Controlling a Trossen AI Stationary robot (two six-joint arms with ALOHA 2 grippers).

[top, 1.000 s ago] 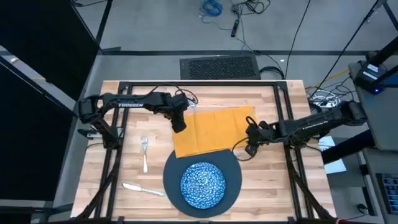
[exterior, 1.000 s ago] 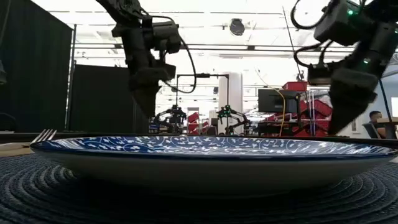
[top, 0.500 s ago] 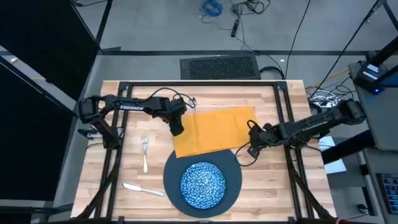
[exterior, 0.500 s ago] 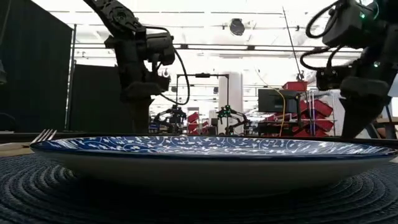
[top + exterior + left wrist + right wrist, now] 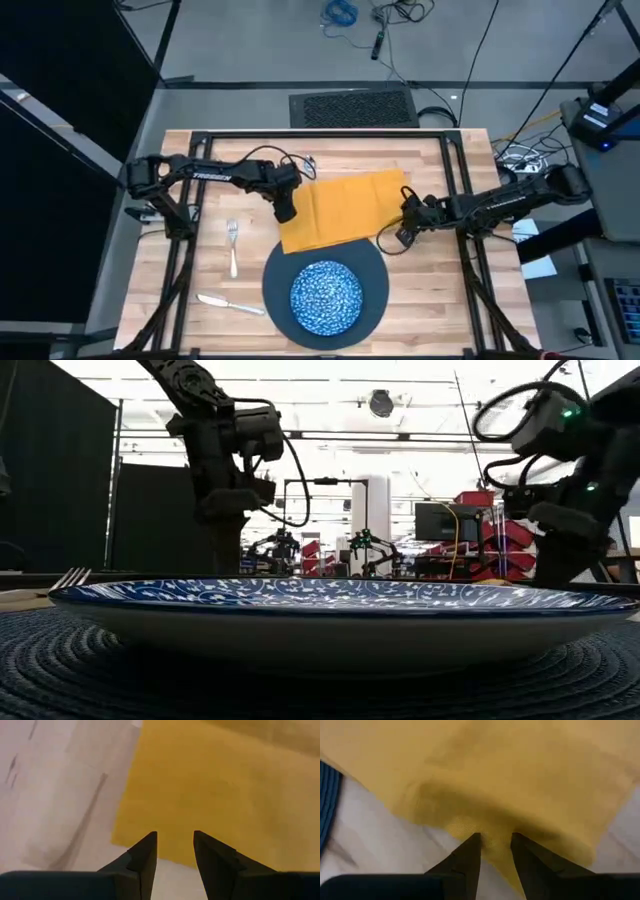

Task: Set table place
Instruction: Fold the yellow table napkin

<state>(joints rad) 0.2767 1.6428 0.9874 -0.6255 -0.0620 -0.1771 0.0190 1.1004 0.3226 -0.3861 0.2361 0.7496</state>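
"TROSSEN" lettering marks left arm (image 5: pixel 215 175) — right gripper (image 5: pixel 494 845) is open over napkin (image 5: pixel 520 775).

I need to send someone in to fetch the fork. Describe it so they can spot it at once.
Start at the round dark mat near the table's front edge, with the speckled blue plate on it. Left of it on bare wood lie two silver pieces. The fork is the one farther back, lying front to back with tines pointing away; the knife lies crosswise nearer the front edge.
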